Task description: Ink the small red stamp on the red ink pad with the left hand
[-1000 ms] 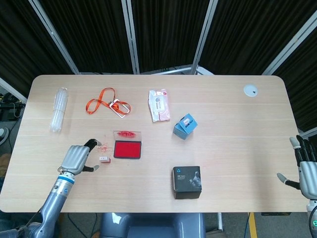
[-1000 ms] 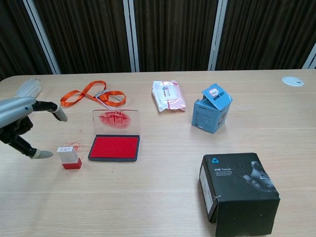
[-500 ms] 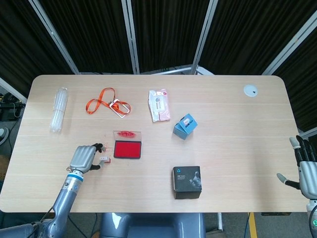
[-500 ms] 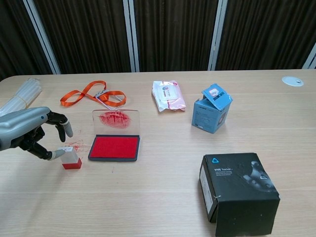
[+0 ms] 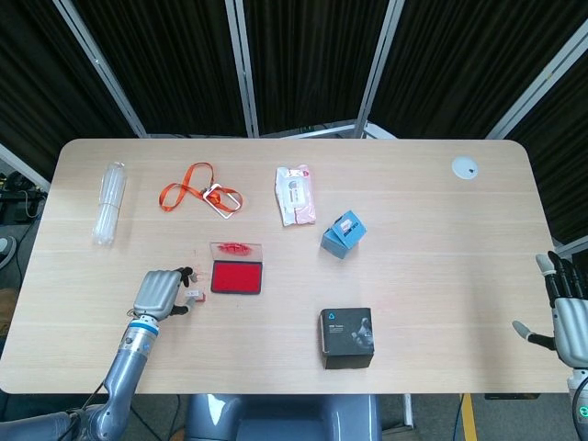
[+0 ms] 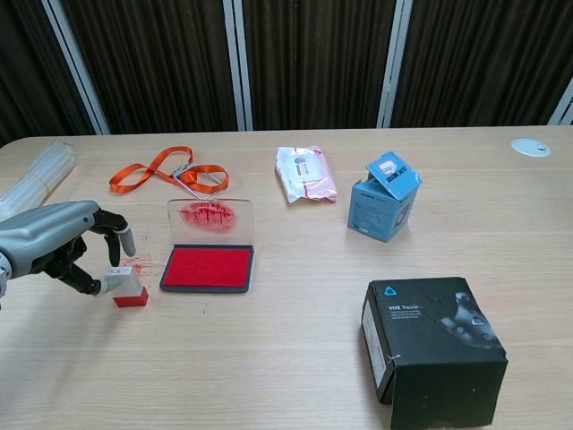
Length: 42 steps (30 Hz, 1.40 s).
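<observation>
My grey metal left hand [image 6: 55,244] closes its fingertips on the small red-based stamp [image 6: 126,287], which stands upright on the pale wooden table [image 6: 295,358], just left of the open red ink pad [image 6: 208,267]. Bare table lies nearer me. My right hand [image 5: 570,315] hangs spread, empty, beyond the right edge.

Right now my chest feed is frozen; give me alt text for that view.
The left hand reaches in from the left edge, fingers at the small red stamp standing on the wooden table, just left of the open red ink pad. Behind lie an orange lanyard, a pink-and-white packet and a blue box; a black box sits front right.
</observation>
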Available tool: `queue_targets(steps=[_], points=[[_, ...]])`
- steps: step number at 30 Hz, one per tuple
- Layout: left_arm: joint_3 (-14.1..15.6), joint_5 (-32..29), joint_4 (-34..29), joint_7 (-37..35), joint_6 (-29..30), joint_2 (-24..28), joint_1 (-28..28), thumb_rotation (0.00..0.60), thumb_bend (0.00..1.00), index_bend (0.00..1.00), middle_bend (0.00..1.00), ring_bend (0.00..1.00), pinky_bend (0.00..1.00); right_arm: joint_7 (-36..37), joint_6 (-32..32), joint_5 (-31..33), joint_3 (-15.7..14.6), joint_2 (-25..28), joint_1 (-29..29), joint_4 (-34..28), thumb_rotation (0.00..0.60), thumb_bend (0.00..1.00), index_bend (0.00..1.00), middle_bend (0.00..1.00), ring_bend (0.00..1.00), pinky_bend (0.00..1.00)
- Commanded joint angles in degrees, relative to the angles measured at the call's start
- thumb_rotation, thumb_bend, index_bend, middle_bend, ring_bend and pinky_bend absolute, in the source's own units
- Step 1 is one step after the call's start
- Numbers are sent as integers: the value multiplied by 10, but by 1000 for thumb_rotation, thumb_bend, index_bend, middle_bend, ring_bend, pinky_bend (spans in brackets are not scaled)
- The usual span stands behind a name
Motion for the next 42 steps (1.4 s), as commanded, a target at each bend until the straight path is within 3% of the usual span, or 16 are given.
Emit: queue_targets(steps=[1,15,32,38,42], points=[[2,0,4,1,-2,-4,-3,600,269,405,456,926,980,0,-1,1,0,0,0,1,600,0,0,0,0,0],[3,-17,13,20,0,-10,-9,600,299,482,494,926,980,1,-7,7,1,-2,2,3,600,0,0,0,0,0],[-1,-11,7,-5,-5,-4,-14,600,322,539,530,926,980,2,-11,11,1,-1,3,3,600,0,0,0,0,0],[-19,6,-26,-35,-22,27,-29,600,322,542,532,926,980,1,-13,14,1,-2,3,4,600,0,0,0,0,0],[-48,7,-43,-55,-60,46,-62,600,325,544,534,926,980,-1,-19,22,3,-4,5,7,600,0,0,0,0,0]])
